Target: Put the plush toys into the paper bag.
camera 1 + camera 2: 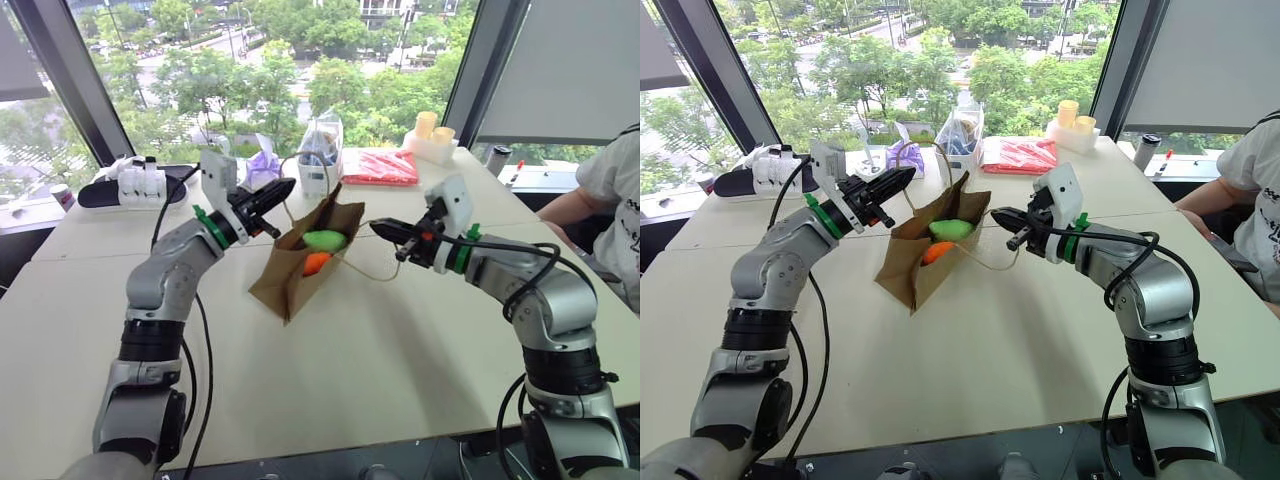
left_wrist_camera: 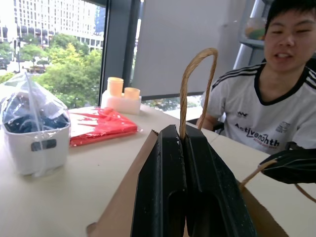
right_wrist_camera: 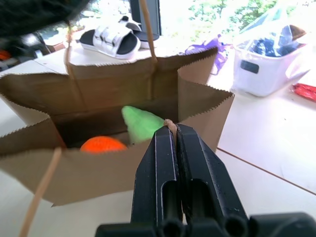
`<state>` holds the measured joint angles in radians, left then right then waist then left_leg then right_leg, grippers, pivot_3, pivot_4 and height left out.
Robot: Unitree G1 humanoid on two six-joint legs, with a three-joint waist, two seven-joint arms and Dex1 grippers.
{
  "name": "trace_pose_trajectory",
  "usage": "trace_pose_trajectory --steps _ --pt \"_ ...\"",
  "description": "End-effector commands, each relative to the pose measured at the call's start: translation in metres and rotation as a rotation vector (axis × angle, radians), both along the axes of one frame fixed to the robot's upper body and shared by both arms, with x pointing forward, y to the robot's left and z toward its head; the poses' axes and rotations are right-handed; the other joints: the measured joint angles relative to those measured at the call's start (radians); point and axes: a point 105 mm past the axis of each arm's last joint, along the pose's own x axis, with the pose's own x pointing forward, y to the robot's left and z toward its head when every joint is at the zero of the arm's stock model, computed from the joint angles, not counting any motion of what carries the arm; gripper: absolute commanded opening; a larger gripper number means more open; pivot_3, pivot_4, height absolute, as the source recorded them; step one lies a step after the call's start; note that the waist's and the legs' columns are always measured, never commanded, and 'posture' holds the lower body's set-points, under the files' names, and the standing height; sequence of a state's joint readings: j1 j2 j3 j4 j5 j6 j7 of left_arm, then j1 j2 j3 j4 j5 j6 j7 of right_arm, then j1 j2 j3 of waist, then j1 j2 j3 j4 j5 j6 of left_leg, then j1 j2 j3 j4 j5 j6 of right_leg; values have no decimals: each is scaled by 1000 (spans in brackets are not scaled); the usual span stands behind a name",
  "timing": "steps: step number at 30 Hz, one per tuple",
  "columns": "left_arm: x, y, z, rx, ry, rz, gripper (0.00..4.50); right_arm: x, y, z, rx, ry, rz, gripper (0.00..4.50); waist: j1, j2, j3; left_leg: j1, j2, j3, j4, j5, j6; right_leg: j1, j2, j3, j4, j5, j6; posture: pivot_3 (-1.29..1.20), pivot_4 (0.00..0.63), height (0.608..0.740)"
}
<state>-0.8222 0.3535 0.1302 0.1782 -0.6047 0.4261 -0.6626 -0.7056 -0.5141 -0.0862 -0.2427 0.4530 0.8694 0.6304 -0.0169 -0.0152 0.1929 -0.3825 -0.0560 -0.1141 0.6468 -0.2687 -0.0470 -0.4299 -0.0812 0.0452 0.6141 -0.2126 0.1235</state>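
Brown paper bag (image 1: 300, 262) at the middle of the pale counter (image 1: 380, 340), mouth open and tipped toward 6 o'clock. Inside it, light green plush toy (image 1: 325, 240) above, bright orange plush toy (image 1: 316, 262) just beneath, touching.

Left pincer (image 1: 284, 187) at 10 o'clock of the bag, raised off the counter, fingers shut tight on one tan cord handle (image 2: 196, 84) that loops up from between them. Right pincer (image 1: 381, 228) at 3 o'clock of the bag, likewise raised, fingers closed on the other cord handle (image 3: 170, 123) at the near rim; slack cord trailing over the counter between bag and pincer.

Behind the bag, toward 12 o'clock: white tub (image 1: 320, 170) wrapped in clear plastic with blue contents. Purple tied pouch (image 1: 262, 165) just beside it at 11 o'clock, partly masked by the left pincer. Flat red packet (image 1: 380, 167) at 1 o'clock, and past it a white holder with two pale yellow cups (image 1: 433, 140). White-strapped sandals (image 1: 140, 178) with dark insoles at 10 o'clock near the window. Dark cylinder (image 1: 497, 160) and a pen on the sill at 2 o'clock.

Seated at 3 o'clock beyond the right arm, a person in a white shirt (image 1: 615, 200), forearm resting on the counter edge.
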Motion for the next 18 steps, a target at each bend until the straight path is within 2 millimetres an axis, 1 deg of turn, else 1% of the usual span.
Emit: trace_pose_trajectory --steps 1,4,7,8,9,11,14,17,18 --pt "0 1 14 -16 -66 5 0 -8 6 35 52 -114 29 32 1 0 0 0 0 0 0 0 0 0 0 0 0 0 0 0 150 740" --pt "2 0 16 -45 -52 3 0 -9 6 46 95 -126 38 32 2 0 0 -1 0 0 0 0 0 0 0 0 0 0 0 0 150 740" --pt "4 4 18 -77 -31 10 0 -8 6 51 140 -122 36 32 3 0 0 -2 0 -1 1 0 0 -1 0 0 0 0 0 0 150 740" --pt "5 4 15 -68 -18 15 0 -7 6 49 140 -116 30 32 3 0 0 -2 0 -1 1 0 0 -1 0 0 0 0 0 0 150 740" --pt "6 4 11 -46 -12 18 0 -6 5 46 132 -108 23 32 3 0 0 -2 0 -1 1 0 0 -1 0 0 0 0 0 0 150 740" --pt "5 0 -3 45 -6 17 0 -3 4 34 106 -76 15 32 2 0 0 -2 0 -1 0 0 0 -2 0 0 0 0 0 0 150 740" --pt "-1 -8 -22 156 4 -17 0 -2 1 16 73 -28 7 32 2 0 0 -2 0 -1 0 0 0 -2 0 0 0 0 0 0 150 740" --pt "-5 -13 -32 195 22 -46 0 -2 -4 6 53 4 -8 32 2 0 0 -2 0 0 0 0 0 -2 0 0 0 0 0 0 150 740" --pt "-6 -13 -32 193 29 -57 260 -3 -6 5 53 7 -8 283 2 0 0 -3 0 0 1 0 0 -3 0 0 1 0 0 0 150 740"
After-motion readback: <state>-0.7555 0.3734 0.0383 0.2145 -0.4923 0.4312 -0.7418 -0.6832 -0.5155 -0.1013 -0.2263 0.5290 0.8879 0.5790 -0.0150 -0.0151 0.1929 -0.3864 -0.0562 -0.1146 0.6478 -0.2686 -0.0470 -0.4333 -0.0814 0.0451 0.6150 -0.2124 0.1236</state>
